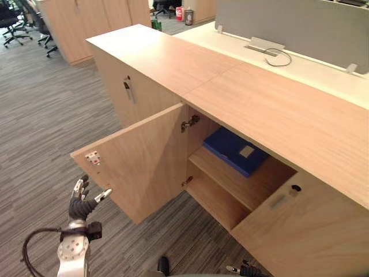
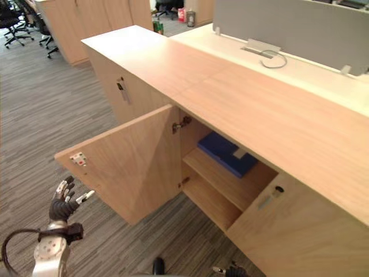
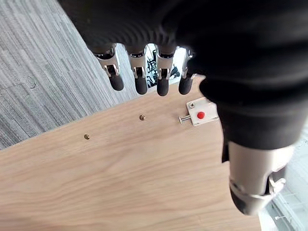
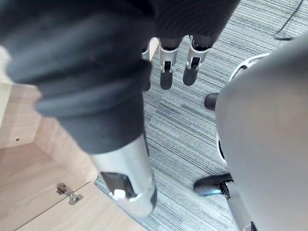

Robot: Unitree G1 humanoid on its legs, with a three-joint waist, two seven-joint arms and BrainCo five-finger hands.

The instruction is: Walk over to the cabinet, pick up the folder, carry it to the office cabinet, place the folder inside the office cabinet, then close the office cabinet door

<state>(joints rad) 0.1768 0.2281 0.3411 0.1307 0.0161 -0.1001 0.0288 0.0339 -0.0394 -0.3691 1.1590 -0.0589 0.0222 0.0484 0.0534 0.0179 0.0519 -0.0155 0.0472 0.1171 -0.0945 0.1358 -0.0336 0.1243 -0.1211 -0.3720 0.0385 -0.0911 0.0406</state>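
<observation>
While the folder lies on the office cabinet's shelf, the door stands open; the left hand, fingers relaxed, hovers just beside it; the right hand hangs straight-fingered.

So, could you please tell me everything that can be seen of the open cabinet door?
The open door is a flat panel of pale wood-look board, standing wide open above the grey carpet. Two metal hinges, one high and one low, join it to the cabinet. On its inner face, near the free edge, sit a small white latch with a red button and two small screw heads. The left hand is by that edge with straight fingers; contact cannot be told.
</observation>
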